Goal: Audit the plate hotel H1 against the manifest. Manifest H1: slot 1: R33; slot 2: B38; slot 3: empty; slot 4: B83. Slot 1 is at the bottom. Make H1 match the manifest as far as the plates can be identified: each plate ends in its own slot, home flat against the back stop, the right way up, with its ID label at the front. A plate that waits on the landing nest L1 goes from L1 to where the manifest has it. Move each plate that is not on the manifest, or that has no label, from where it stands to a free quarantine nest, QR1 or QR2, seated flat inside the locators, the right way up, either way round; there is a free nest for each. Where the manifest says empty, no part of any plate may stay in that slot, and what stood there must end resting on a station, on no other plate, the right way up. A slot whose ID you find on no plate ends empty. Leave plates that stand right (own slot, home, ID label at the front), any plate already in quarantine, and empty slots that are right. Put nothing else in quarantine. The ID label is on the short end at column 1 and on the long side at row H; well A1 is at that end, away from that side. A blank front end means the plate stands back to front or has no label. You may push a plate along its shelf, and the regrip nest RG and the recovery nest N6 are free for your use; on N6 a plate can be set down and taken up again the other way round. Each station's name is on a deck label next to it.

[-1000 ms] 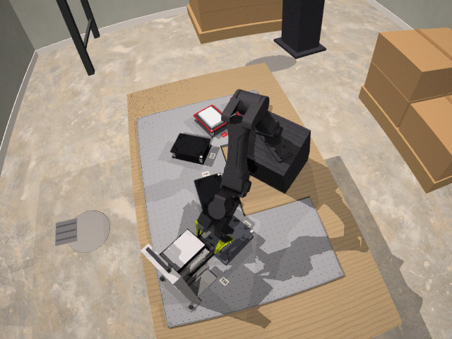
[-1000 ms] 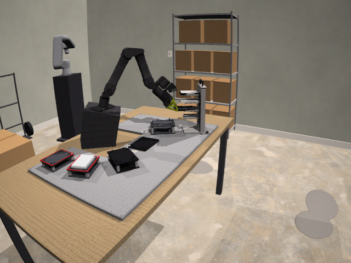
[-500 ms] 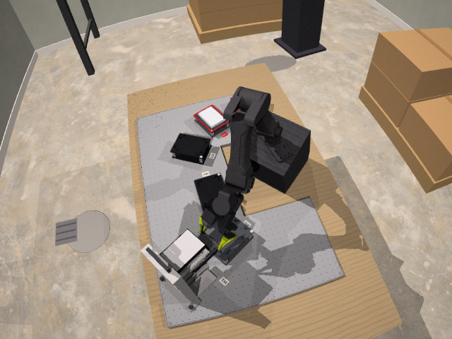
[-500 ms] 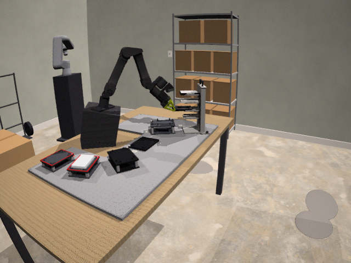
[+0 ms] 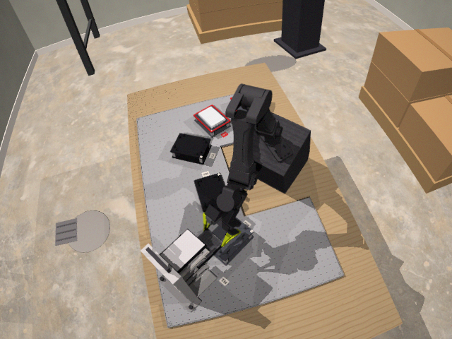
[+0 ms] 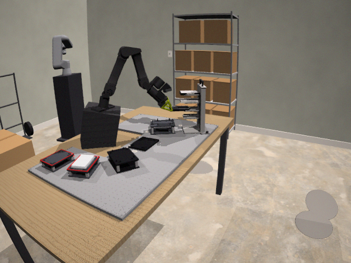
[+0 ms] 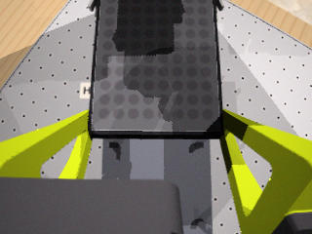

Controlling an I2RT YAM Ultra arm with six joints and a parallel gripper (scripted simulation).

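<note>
The plate hotel H1 (image 5: 179,263) stands at the front left of the grey mat and also shows in the exterior view (image 6: 199,108). A white plate (image 5: 184,246) lies in its top slot. My gripper (image 7: 155,117) (image 6: 168,107) is at the hotel's front, shut on the near end of a dark plate (image 7: 156,68). The yellow fingers touch both long sides of the plate. The plate sticks out level from a middle shelf towards me (image 6: 181,107). I see its wells from above. I read no label on its near edge.
A black nest (image 6: 162,126) stands beside the hotel, below my arm. A flat dark nest (image 6: 143,143) and a raised black nest (image 6: 123,159) lie mid-mat. Two red-rimmed nests are at the far end: one holds a white plate (image 6: 83,163), one is bare (image 6: 56,158).
</note>
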